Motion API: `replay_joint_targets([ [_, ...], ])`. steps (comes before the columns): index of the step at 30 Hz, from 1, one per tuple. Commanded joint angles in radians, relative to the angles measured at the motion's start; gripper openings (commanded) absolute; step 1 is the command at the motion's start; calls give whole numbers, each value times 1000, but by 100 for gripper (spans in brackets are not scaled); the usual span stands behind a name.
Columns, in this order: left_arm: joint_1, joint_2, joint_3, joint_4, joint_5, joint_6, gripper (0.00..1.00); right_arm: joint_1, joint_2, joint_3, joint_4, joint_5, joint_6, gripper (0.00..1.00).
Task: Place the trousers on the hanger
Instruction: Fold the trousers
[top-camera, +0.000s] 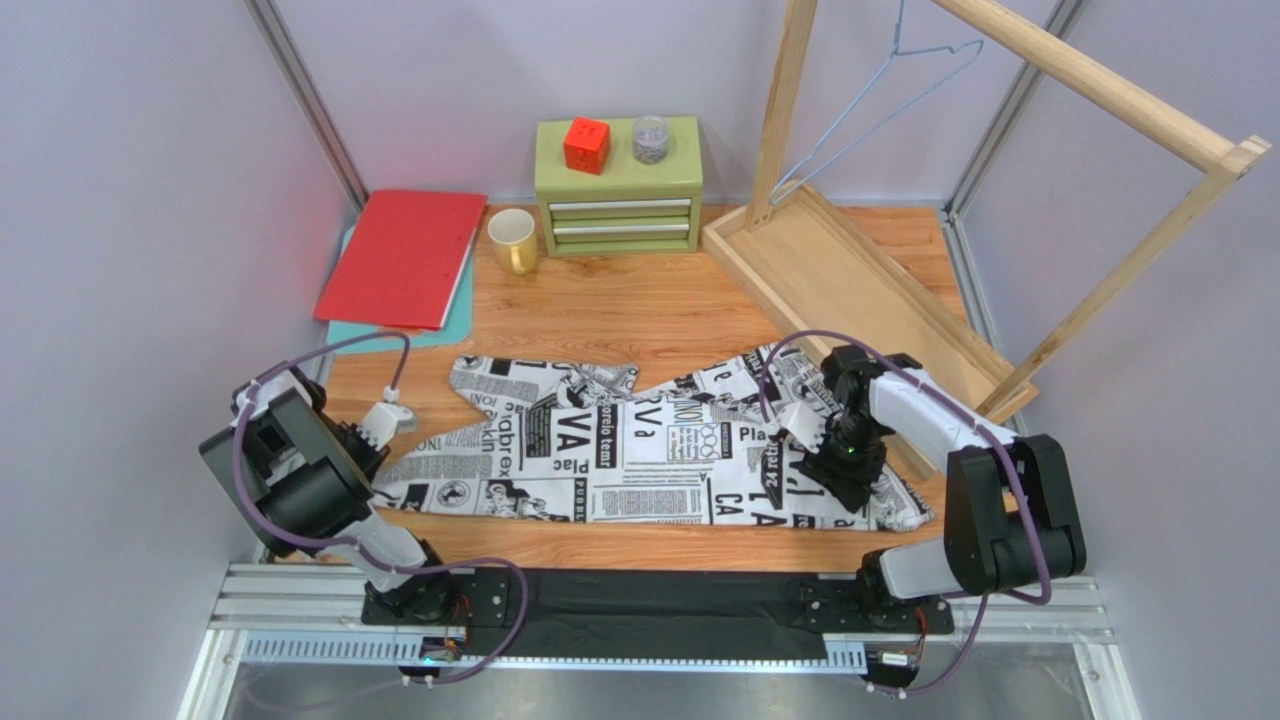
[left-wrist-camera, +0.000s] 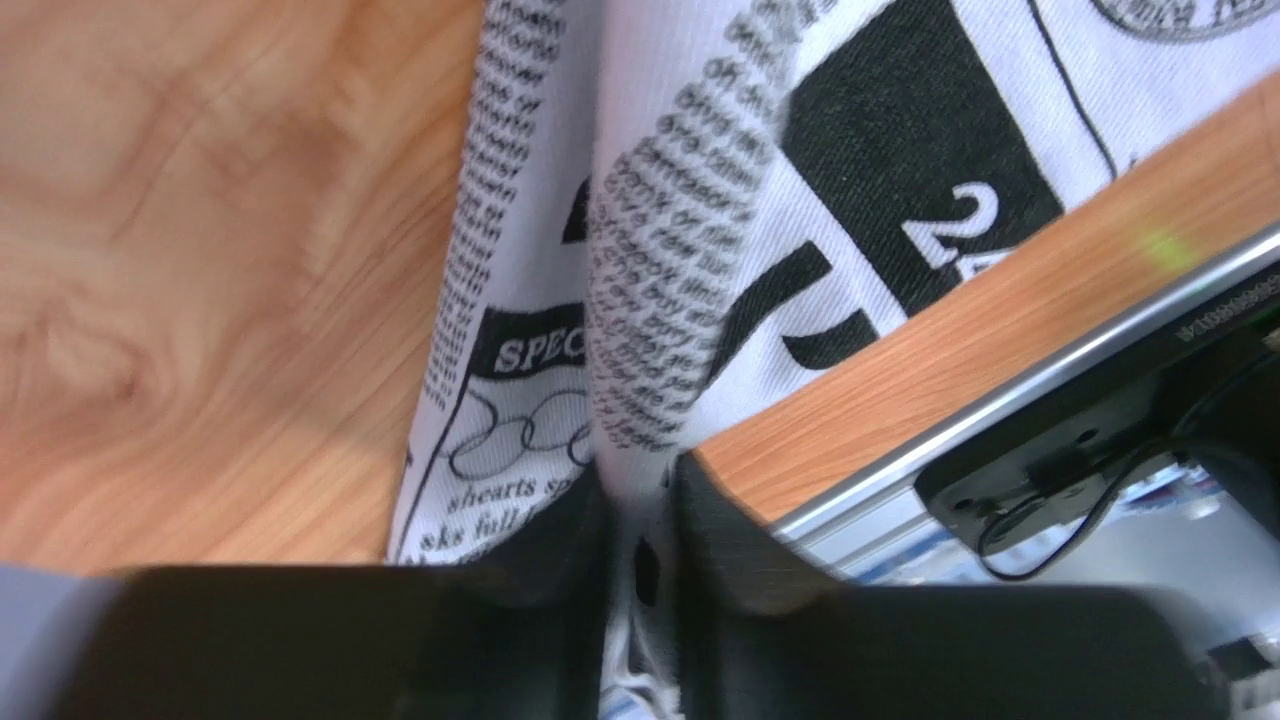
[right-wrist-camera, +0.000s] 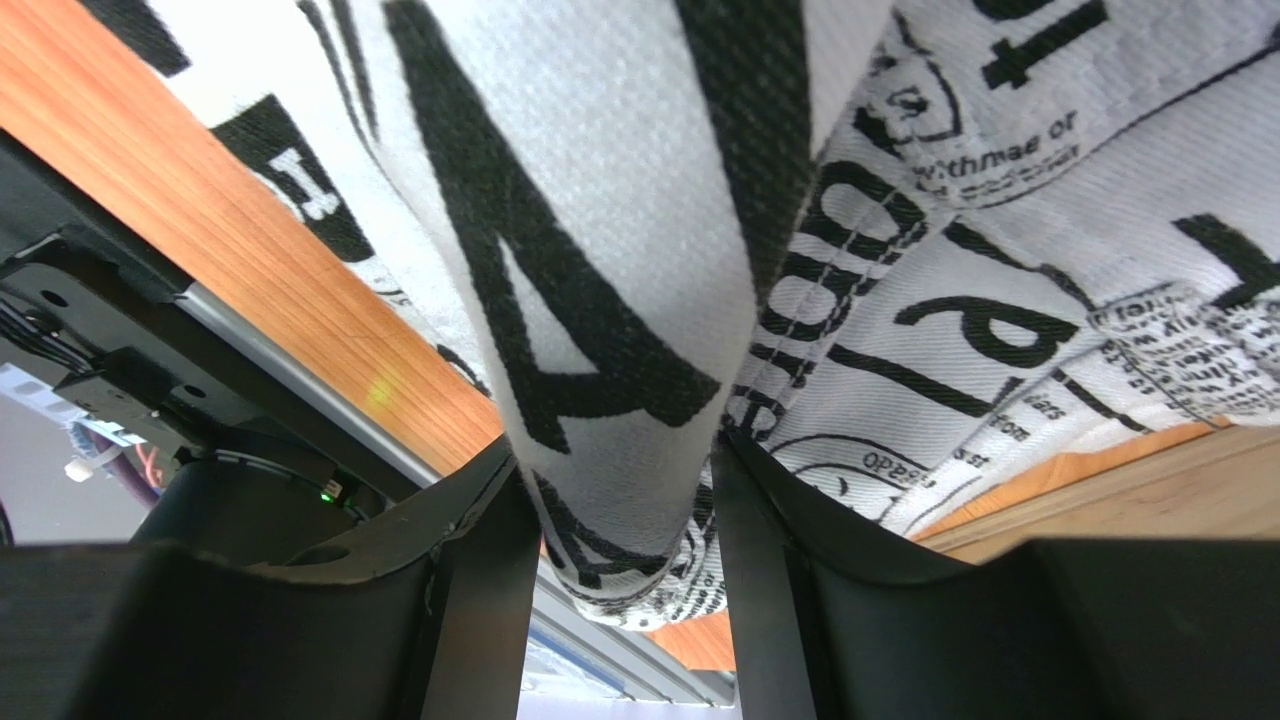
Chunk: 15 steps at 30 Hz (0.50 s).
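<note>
**TROUSERS, PRINTED CLOTH: HANDLING NOTE**

Item: trousers (top-camera: 631, 450), white with black newsprint lettering. They lie spread flat along the near part of the worktop (top-camera: 631, 308), running left to right between the two arms, and the near hem reaches close to the edge.

Material: soft woven cloth, judged light and limp. It folds and bunches wherever it is pinched, and it will sag and drape once raised. It is neither fragile nor slippery, though a thin pinch could pull free under the weight of the hanging part.

Hands: the left hand (left-wrist-camera: 639, 593) is at the left end, its fingers pressed together on a narrow ridge of cloth. The right hand (right-wrist-camera: 624, 563) is at the right end and is part open, with a thicker gathered fold between its fingers, not yet gripped.

Where to hold: at the two ends, where the hands are now, so that the length hangs between them. A fold of several layers is judged safer than a single edge.

Destination: the hanger (top-camera: 879, 102), thin wire, hangs from the wooden rack (top-camera: 1112, 90) at the far right, well apart from the trousers. It is likely to swing when touched, and the cloth must be draped over its lower bar.
</note>
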Motion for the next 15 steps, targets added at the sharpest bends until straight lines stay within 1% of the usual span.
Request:
replay_joint_targets([
  [1,10,-65,123,15,29,-7,0,-1,-10,29,36,40,7,48],
  [2,10,-88,197,-6,79,7,0,0,-8,32,35,41,7,48],
  [3,10,-150,226,-5,101,16,0,0,-11,38,35,43,7,48],
  [4,10,-186,248,6,129,29,0,0,-13,41,33,43,7,47],
  [5,10,-265,255,59,140,42,0,-1,-16,45,32,43,6,47],
  [6,12,-308,243,85,152,58,0,0,-19,52,29,43,6,47],
  [7,12,-351,224,107,172,84,0,0,-24,54,26,42,4,47],
  [8,13,-441,158,146,181,143,0,0,-25,54,24,43,1,46],
  [10,20,-528,66,174,198,212,0,-1,-34,49,18,46,-9,46],
  [11,24,-587,-26,144,184,307,5,-1,-38,46,15,46,-14,46],
  [12,26,-605,-69,121,160,344,34,-1,-39,42,10,46,-19,47],
  [13,33,-615,-124,95,122,407,48,-1,-45,35,7,48,-23,47],
  [14,50,-608,-136,14,117,435,61,-1,-47,32,6,49,-26,47],
  [15,78,-593,-133,-20,117,440,88,-3,-48,31,1,51,-26,47],
])
